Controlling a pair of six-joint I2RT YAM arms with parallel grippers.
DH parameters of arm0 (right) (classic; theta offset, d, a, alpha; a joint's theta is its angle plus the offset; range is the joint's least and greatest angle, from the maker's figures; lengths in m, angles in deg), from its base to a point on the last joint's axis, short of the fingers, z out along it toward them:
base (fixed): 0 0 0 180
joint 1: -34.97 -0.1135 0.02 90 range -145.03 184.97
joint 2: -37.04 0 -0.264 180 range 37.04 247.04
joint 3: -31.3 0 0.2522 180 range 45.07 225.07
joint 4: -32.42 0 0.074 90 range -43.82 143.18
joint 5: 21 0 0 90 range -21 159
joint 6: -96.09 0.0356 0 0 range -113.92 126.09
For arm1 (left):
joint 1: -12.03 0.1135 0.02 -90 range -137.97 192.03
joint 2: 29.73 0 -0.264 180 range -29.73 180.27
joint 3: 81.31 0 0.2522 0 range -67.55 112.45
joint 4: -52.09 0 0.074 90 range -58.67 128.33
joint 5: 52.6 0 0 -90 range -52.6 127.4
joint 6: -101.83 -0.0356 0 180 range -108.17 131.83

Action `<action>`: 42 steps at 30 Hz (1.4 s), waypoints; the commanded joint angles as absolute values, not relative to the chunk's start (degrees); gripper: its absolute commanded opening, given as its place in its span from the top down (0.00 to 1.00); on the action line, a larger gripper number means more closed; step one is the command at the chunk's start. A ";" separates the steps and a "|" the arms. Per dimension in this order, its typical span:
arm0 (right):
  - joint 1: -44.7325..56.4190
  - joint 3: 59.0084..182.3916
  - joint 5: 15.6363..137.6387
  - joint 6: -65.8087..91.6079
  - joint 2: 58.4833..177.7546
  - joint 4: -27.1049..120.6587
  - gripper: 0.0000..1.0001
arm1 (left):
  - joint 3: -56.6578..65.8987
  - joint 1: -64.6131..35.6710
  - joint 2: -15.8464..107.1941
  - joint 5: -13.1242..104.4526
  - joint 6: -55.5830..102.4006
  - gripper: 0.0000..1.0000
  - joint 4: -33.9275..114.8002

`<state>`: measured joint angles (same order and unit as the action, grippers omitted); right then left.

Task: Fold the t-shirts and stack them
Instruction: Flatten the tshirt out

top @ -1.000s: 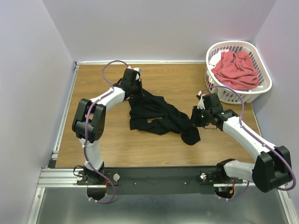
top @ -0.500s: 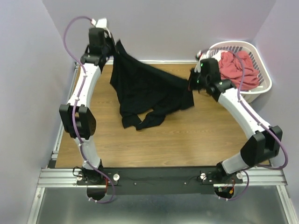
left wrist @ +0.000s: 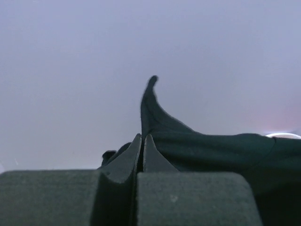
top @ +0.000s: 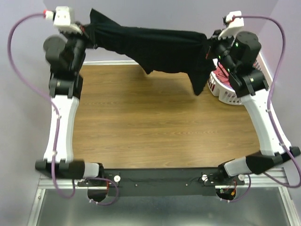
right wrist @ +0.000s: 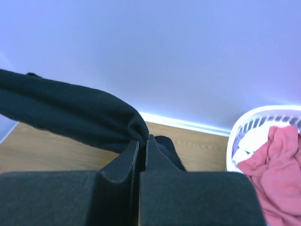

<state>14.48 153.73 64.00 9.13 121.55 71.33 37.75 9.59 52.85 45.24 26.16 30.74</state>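
Pale lilac walls on three sides; wood-grain table [top: 155,127] filling the centre of the top view.

1. Left gripper [left wrist: 142,141]. Jaws pinched together on an edge of the black t-shirt [top: 155,47]; a peak of cloth stands up just past the tips in the wrist view. Location: upper left of the top view, raised well above the table.

2. Right gripper [right wrist: 142,140]. Jaws closed narrow on the opposite end of the same shirt, a fold bulging to the left of the tips. Location: upper right of the top view, likewise raised.

3. Black t-shirt. Slung between the two grippers across the top of the frame, clear of the table, sagging at the middle, one loose tail hanging near the right end. Which parts are gripped, shoulder or hem, cannot be told.

4. Coral-red t-shirt [right wrist: 277,169]. Crumpled in the white laundry basket [right wrist: 263,115], lower right of the right wrist view; not handled.

Step in hand, by judgement: spreading the first shirt in the air; no fold made yet.

Next move calls for: both arms lowering together with the cloth taut, so it lands flat mid-table; the hanging tail may bunch underneath.
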 commanded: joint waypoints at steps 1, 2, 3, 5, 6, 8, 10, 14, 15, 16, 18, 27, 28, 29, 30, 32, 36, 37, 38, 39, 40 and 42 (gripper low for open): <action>14.84 143.88 67.66 3.88 114.66 71.41 0.91 | 21.26 10.62 40.17 45.14 25.71 1.00 43.07; 14.84 140.98 68.64 5.28 110.99 71.49 0.90 | 17.39 10.62 37.70 45.14 26.32 1.00 43.60; 14.84 134.08 72.56 5.90 109.39 71.49 0.88 | 9.52 10.62 32.89 44.79 28.42 1.00 44.48; 14.76 126.67 75.83 10.98 105.61 71.58 0.87 | 1.05 10.62 27.69 44.70 30.98 1.00 44.92; 14.84 123.06 77.24 12.66 101.76 71.49 0.87 | -7.43 10.62 25.22 43.91 32.47 1.00 44.49; 14.84 112.25 84.44 15.91 98.23 71.41 0.86 | -16.00 10.62 17.40 43.99 38.95 0.98 44.05; 14.76 102.96 92.15 20.66 92.95 71.58 0.83 | -27.31 10.62 9.78 47.67 43.01 0.93 42.47; 14.67 92.55 103.87 28.39 83.90 71.58 0.77 | -36.78 10.36 -2.11 51.02 47.86 0.87 31.68; 14.75 87.83 105.54 32.06 81.88 71.49 0.77 | -37.40 10.36 -4.48 50.68 48.39 0.87 26.26; 14.84 86.04 108.43 33.84 78.12 71.49 0.76 | -36.97 10.01 -7.64 49.63 49.87 0.87 23.59; 14.76 81.39 110.65 38.14 74.85 71.76 0.69 | -36.26 8.61 -9.33 49.00 51.37 0.80 20.94; 14.76 82.41 104.78 36.16 77.27 72.55 0.24 | -25.02 8.51 -9.70 38.02 49.01 0.25 14.87; 14.76 83.64 101.64 35.71 78.25 72.46 0.24 | -24.75 8.25 -9.08 37.93 48.31 0.25 15.04; 14.76 84.17 99.60 35.18 79.30 72.63 0.25 | -24.75 8.08 -8.47 37.93 47.35 0.25 15.30; 14.76 84.70 97.32 34.39 81.49 72.81 0.26 | -25.18 7.99 -7.77 37.93 46.90 0.25 16.26; 14.76 86.19 91.16 33.43 83.78 72.73 0.27 | -26.23 7.99 -4.00 38.71 46.20 0.25 17.85; 14.84 88.66 81.93 32.72 89.32 72.72 0.30 | -28.35 7.99 9.08 46.18 44.09 0.25 24.26; 14.84 89.01 79.22 32.45 91.94 72.64 0.33 | -28.09 7.90 16.16 47.32 43.74 0.25 24.79; 14.84 89.36 77.71 32.28 93.19 72.55 0.36 | -27.56 7.90 19.89 48.47 43.30 0.25 25.58; 14.84 89.97 76.48 31.93 94.85 72.46 0.39 | -27.21 7.38 23.41 49.70 42.86 0.25 27.07; 14.84 90.24 74.64 31.75 97.48 72.37 0.42 | -25.73 6.94 30.23 49.62 41.81 0.25 27.69; 14.84 90.33 72.70 31.84 100.13 71.68 0.43 | -23.79 5.88 36.68 48.92 40.75 0.26 29.27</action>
<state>14.59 89.01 81.47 33.05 96.50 72.33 -25.86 7.41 28.35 45.70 44.23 26.30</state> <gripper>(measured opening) 0.576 0.748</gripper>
